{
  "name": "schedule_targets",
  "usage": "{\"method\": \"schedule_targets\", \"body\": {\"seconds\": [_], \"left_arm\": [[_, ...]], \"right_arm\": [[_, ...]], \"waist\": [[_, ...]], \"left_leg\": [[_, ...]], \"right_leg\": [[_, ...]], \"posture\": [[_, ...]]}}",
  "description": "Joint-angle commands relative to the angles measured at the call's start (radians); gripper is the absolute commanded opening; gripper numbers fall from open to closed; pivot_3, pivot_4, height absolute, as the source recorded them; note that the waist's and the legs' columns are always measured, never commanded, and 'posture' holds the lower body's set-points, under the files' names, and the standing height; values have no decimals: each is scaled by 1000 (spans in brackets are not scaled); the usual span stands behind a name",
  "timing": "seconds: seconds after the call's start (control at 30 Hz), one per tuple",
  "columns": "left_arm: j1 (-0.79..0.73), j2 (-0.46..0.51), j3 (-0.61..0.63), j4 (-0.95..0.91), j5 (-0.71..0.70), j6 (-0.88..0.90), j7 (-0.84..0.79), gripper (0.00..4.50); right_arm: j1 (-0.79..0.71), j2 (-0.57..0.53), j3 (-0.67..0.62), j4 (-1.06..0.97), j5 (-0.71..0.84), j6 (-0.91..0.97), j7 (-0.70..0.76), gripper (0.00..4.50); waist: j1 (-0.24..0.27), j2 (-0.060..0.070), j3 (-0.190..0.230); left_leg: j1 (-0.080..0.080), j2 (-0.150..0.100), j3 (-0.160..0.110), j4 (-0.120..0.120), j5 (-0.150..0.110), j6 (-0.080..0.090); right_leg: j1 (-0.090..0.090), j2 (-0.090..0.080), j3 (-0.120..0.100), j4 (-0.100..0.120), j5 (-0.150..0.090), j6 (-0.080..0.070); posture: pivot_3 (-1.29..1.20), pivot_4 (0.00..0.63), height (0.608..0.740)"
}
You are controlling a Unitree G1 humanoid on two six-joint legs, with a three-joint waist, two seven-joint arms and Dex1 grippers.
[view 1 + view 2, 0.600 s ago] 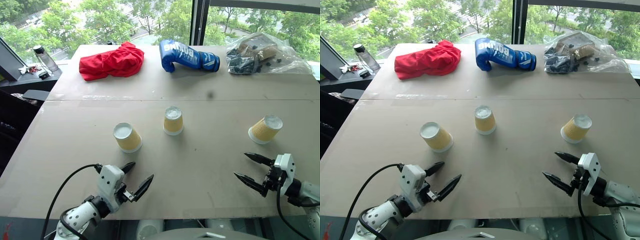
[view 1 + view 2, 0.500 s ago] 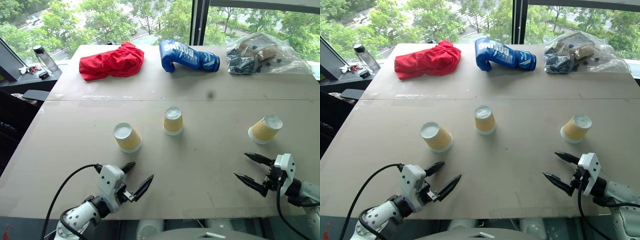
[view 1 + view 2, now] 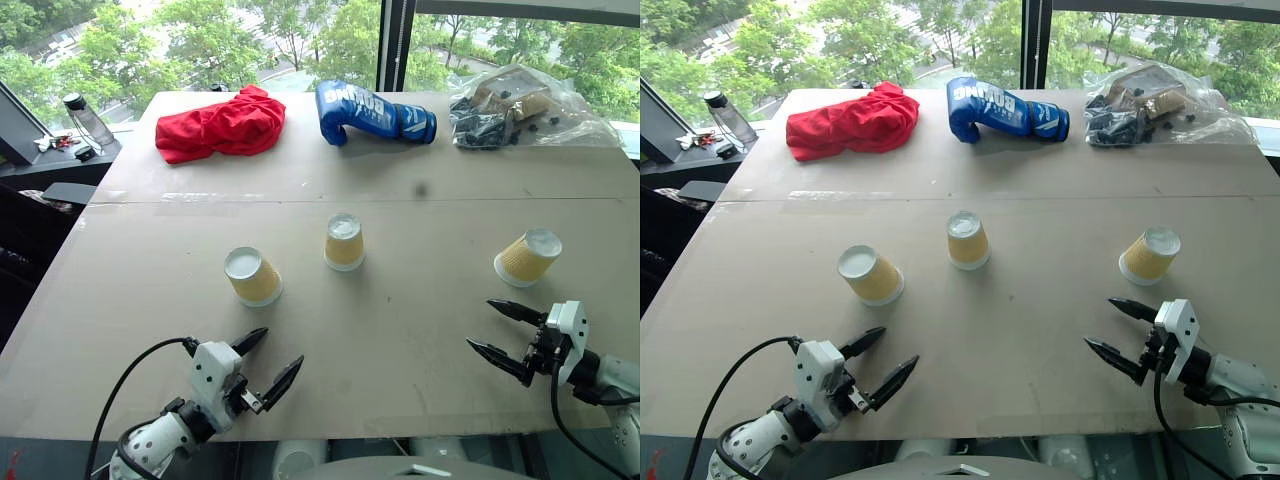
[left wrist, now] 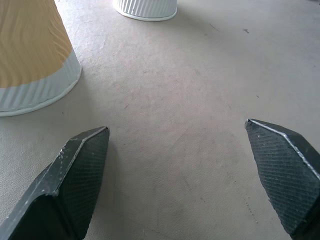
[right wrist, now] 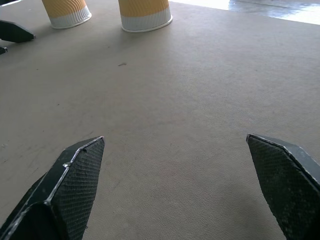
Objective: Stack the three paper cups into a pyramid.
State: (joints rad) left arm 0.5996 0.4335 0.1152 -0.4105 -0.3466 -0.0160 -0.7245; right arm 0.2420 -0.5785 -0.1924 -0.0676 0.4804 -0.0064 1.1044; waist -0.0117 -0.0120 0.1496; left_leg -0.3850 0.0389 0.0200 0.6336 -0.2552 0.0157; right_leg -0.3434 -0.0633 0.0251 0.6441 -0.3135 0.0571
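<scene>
Paper cups, three in number, stand upside down and well apart on the counter [image 3: 400, 350]: left cup [image 3: 253, 277], centre cup [image 3: 344, 242], right cup [image 3: 528, 257]. No cup rests on another. Each has ribbed yellowish-tan sides, a white band at the rim and a white base facing up.

The head views show the whole layout. The left wrist view shows the left cup [image 4: 30, 60] close beside one finger [image 4: 75, 185] and the rim of the centre cup [image 4: 145, 8] farther off. The right wrist view shows two cups across bare counter and a fingertip of the other arm [image 5: 15, 31].

Left tool [image 3: 268, 359] and right tool [image 3: 504, 331] hover near the front edge, fingers spread wide, holding nothing.

Along the far edge lie a crumpled red cloth [image 3: 220, 123], a blue boxing glove [image 3: 372, 111] and a clear plastic bag [image 3: 520, 107] of dark parts. Nothing lies between tools and cups. The counter surface is matte tan board.
</scene>
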Motion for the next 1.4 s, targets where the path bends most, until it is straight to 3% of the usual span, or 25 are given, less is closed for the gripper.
{"method": "schedule_targets", "body": {"seconds": [0.03,0.27,0.37,0.57,0.7,0.83,1.03,1.4], "left_arm": [[21,7,-2,19,1,8,-3,4471],[7,29,-7,17,8,-2,-23,4471],[3,92,24,-51,-113,67,-107,4471],[-67,259,150,-114,-272,183,-210,4471],[-195,485,381,-155,-557,393,-299,4471],[-279,588,492,-147,-665,520,-308,4471],[-369,627,547,-148,-697,616,-283,4471],[-485,597,501,-191,-686,682,-158,4471]], "right_arm": [[-6,-4,-4,-11,5,-15,8,4500],[-7,3,0,-20,1,-23,3,4500],[-52,26,37,-57,-11,7,-41,4500],[-192,88,151,-77,-78,40,-129,4500],[-410,212,285,-2,-154,78,-200,4500],[-525,291,350,85,-193,68,-219,4500],[-675,423,400,251,-264,14,-287,4500],[-815,526,391,439,-306,-61,-333,4500]], "waist": [[0,0,0],[0,0,0],[-1,0,0],[-1,-1,0],[-4,-6,3],[-3,-4,4],[-7,-5,4],[-20,-5,4]], "left_leg": [[0,0,0,0,0,0],[0,0,0,0,0,0],[1,0,0,0,0,0],[2,1,0,1,0,0],[1,2,-1,3,0,0],[1,0,-1,4,0,-1],[-12,0,0,5,4,-7],[-13,2,0,4,6,-9]], "right_leg": [[0,0,0,0,0,0],[0,1,0,1,0,0],[0,1,-1,2,0,0],[0,1,-3,5,0,0],[-3,2,-4,11,0,0],[-5,2,-3,13,0,1],[-20,4,-3,18,-1,3],[-22,8,-1,19,0,2]], "posture": [[0,150,740],[0,150,740],[0,150,740],[0,150,740],[0,150,740],[0,150,740],[0,150,740],[0,150,740]]}}
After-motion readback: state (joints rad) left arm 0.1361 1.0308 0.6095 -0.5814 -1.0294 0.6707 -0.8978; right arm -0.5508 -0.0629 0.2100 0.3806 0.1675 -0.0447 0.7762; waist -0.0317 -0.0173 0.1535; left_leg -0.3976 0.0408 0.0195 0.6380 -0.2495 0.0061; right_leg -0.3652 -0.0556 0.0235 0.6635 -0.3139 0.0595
